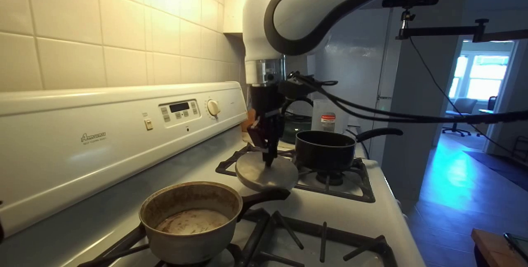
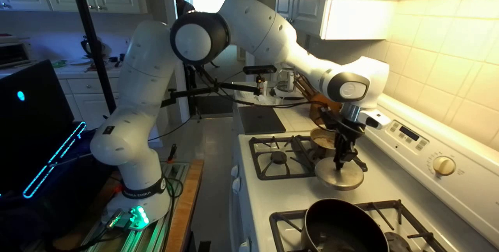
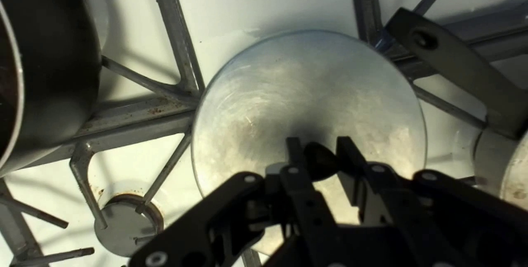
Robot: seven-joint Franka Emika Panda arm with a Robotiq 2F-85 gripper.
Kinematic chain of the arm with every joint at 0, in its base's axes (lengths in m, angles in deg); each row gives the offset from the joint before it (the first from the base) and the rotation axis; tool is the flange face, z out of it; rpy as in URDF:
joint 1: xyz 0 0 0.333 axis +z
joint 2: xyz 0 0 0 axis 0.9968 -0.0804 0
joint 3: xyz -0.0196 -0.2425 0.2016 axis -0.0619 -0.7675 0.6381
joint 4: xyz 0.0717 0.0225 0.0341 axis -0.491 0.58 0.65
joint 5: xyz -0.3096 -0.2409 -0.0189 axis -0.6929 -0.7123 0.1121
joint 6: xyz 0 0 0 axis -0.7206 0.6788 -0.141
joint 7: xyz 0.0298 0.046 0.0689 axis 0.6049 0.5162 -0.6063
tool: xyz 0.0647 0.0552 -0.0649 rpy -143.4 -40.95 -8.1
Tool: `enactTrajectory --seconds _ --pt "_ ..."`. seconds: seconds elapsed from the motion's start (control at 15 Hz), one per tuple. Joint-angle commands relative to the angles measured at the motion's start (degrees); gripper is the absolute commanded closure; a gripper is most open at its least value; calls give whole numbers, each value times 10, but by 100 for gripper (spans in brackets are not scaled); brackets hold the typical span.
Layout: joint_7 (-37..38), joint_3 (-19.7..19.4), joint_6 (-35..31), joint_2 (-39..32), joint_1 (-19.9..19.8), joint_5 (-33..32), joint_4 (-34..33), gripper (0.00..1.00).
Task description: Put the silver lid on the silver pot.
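Nearest in an ext. view: wide, shallow, dull silver-grey metal pot (image 1: 192, 238) w/ brownish inside & long dark handle (image 1: 266, 196). Just past it, round dull-silver metal lid (image 1: 264, 177), held above white stovetop (image 1: 350, 215). Black two-finger gripper (image 1: 269, 161) above, jaws clamped on lid's dark knob (image 3: 320, 162) (wrist view). Farther: round black metal pot (image 1: 324, 154) w/ curved handle (image 1: 378, 133).

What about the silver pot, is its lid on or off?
Off. The gripper holds the silver lid by its knob, beside the silver pot, whose brownish inside shows in an exterior view.
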Motion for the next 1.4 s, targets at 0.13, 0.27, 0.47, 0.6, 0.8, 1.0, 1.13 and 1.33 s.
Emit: enactTrajectory --seconds 0.13,0.27,0.47,0.6,0.8,1.0,1.13,1.33 --pt "-45 10 35 83 -15 14 41 94" --pt "-79 17 47 87 -22 31 30 94" --pt "-130 29 76 76 -28 58 -11 94" --pt "-159 37 117 56 -29 74 -57 94" --pt "-170 45 179 21 -21 71 -129 94" --pt "-170 52 247 -33 -11 59 -221 94" --pt "-160 52 282 -74 0 44 -276 94" --pt "-157 50 320 -131 18 27 -353 94"
